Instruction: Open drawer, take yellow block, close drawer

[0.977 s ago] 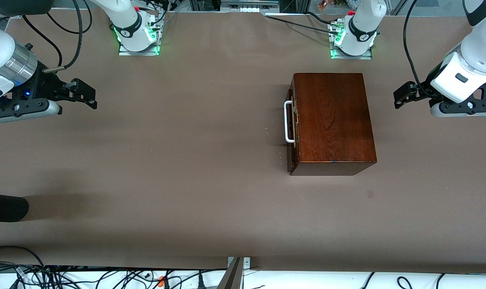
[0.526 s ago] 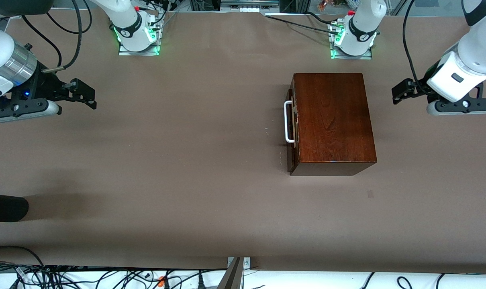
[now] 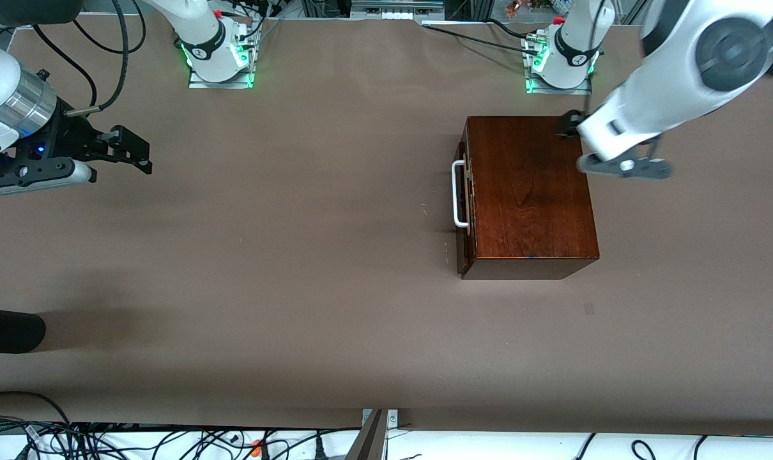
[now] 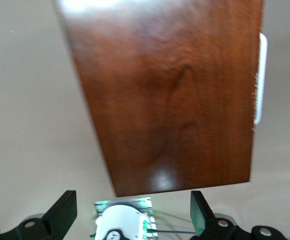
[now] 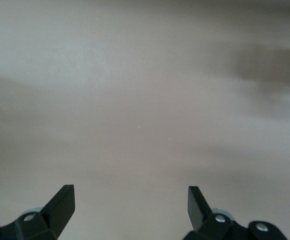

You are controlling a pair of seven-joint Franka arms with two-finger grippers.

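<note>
The dark reddish-brown wooden box (image 3: 530,191) stands toward the left arm's end of the table. Its drawer (image 3: 464,191) is pushed in, and the white handle (image 3: 458,195) faces the right arm's end. The yellow block is hidden. My left gripper (image 3: 568,124) hovers over the box's corner closest to the left arm's base; in the left wrist view it (image 4: 132,215) is open and empty, with the box top (image 4: 175,95) and handle (image 4: 261,75) below. My right gripper (image 3: 131,150) waits open and empty over bare table at the right arm's end, and the right wrist view (image 5: 129,207) shows only tabletop.
A black rounded object (image 3: 9,330) lies at the right arm's end, nearer the front camera. The arm bases (image 3: 219,61) (image 3: 560,64) stand along the back edge. Cables (image 3: 137,441) run under the table's front edge.
The left arm has swung in from the table's end, and its gripper now hangs over the box's corner. The right arm has hardly moved. The drawer stays shut.
</note>
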